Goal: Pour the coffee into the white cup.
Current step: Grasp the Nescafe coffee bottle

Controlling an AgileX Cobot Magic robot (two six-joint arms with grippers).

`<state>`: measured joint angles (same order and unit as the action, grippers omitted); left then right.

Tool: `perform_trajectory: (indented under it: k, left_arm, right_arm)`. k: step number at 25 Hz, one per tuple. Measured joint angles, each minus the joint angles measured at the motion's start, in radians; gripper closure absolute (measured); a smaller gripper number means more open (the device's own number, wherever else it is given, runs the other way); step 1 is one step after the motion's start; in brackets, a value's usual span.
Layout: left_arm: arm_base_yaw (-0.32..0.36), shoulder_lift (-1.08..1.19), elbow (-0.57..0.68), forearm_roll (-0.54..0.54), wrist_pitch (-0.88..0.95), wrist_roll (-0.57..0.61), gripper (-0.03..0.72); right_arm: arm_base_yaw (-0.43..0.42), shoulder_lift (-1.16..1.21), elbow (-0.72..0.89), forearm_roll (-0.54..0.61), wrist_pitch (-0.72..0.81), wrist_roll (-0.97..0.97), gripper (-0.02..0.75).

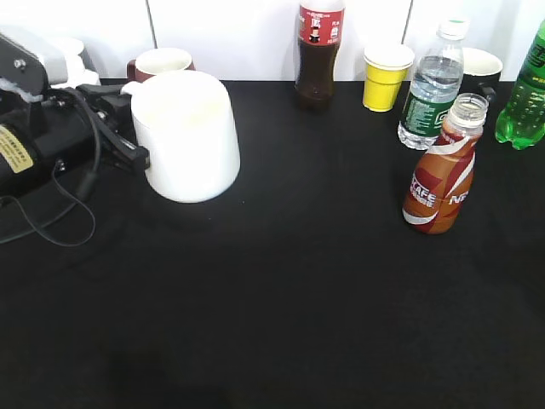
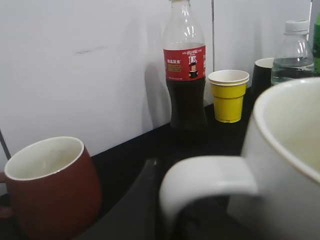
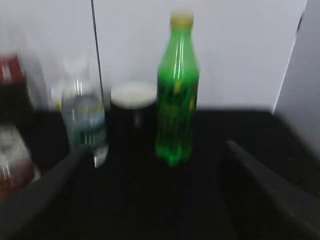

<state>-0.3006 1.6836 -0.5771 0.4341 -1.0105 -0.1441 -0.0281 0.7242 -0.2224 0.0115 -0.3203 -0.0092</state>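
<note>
The white cup [image 1: 189, 136] is held up over the left of the black table, upright and empty. My left gripper [image 1: 129, 152] is at its left side; in the left wrist view the cup's handle [image 2: 205, 175] sits between the jaws [image 2: 182, 205], which are closed on it. The coffee bottle [image 1: 443, 170] stands upright at the right, its clear neck without a cap. It shows blurred at the left edge of the right wrist view [image 3: 9, 160]. My right gripper [image 3: 160, 200] is open and empty, well above the table to the right of the coffee, and out of the exterior view.
Along the back wall stand a brownish-red mug [image 1: 160, 63], a cola bottle [image 1: 318, 51], a yellow paper cup [image 1: 386, 77], a water bottle [image 1: 432, 89], a black mug [image 1: 481, 72] and a green bottle [image 1: 524, 94]. The left arm's cable [image 1: 60, 230] hangs in a loop from the arm.
</note>
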Motion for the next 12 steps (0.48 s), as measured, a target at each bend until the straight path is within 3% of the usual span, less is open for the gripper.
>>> perform_trajectory:
  k: [3,5,9,12]
  left_arm:
    - [0.0,0.005,0.0,0.001,0.001,-0.001,0.653]
    - [0.0,0.005,0.0,0.0,0.001,-0.001,0.653]
    - [0.0,0.005,0.0,0.0,0.001,-0.001,0.653]
    - [0.0,0.005,0.0,-0.001,0.001,-0.001,0.653]
  right_arm:
    - [0.011,0.197,0.015,-0.127,-0.051,0.062,0.153]
    - [0.084,0.299,0.013,-0.19,-0.088,0.077,0.153]
    - [0.239,0.525,0.013,-0.214,-0.131,0.126,0.153]
    - [0.271,0.547,0.013,-0.214,-0.161,0.279,0.153]
